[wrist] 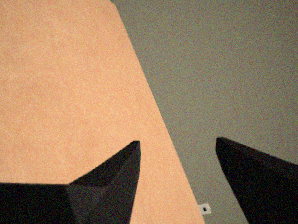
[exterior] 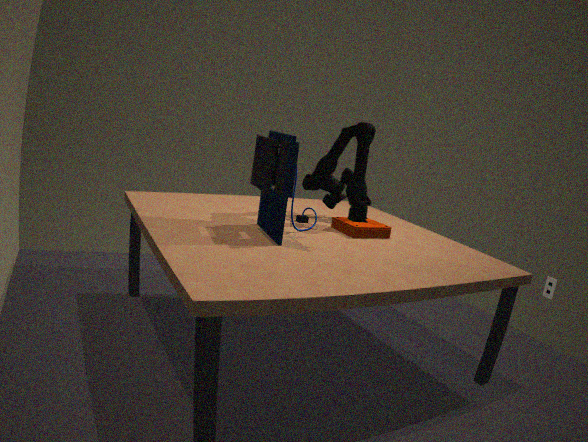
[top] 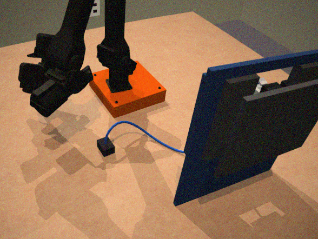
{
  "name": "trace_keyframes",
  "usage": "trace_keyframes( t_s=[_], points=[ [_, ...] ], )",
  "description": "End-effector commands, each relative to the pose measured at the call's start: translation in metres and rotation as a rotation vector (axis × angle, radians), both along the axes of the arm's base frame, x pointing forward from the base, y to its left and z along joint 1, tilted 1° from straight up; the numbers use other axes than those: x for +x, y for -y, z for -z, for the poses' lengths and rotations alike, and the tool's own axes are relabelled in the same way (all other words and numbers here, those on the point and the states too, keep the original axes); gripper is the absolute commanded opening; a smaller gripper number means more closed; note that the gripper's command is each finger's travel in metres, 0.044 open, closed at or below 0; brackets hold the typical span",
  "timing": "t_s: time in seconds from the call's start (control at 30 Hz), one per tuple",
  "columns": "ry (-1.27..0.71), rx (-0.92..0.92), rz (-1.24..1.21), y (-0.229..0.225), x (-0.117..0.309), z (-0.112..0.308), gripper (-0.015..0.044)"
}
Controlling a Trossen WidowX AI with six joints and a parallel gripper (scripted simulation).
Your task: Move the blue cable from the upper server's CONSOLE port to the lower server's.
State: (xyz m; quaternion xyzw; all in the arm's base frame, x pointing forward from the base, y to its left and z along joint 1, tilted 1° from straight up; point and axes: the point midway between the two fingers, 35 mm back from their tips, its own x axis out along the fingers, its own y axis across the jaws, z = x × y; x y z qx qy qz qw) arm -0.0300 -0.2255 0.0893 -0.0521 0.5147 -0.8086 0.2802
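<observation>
Your black metal end effector point(wrist: 178, 145) stands about half open, gripping nothing. The blue flexible cable point(top: 158, 141) point(exterior: 293, 200) runs to the dark blue upright panel point(top: 193, 162) point(exterior: 272, 215) (plug hidden). A blind approach could snag the cable.

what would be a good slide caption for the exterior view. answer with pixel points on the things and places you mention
Black robot arm on an orange base point(exterior: 372, 231), beside a dark blue upright panel point(exterior: 272, 215) with a blue cable point(exterior: 316, 220) looping onto the table point(exterior: 350, 270)
</observation>
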Motion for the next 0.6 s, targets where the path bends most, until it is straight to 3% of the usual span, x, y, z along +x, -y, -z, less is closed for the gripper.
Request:
trace_keyframes(
  t_s=[0.0, 0.27, 0.57],
  points=[
    [0.003, 0.034, -0.208, 0.008, 0.045, -0.003, 0.0239],
    [-0.045, 0.092, -0.707, -0.006, 0.156, -0.018, 0.0239],
    [-0.193, 0.084, -1.264, -0.082, 0.262, -0.052, 0.0239]
  ],
)
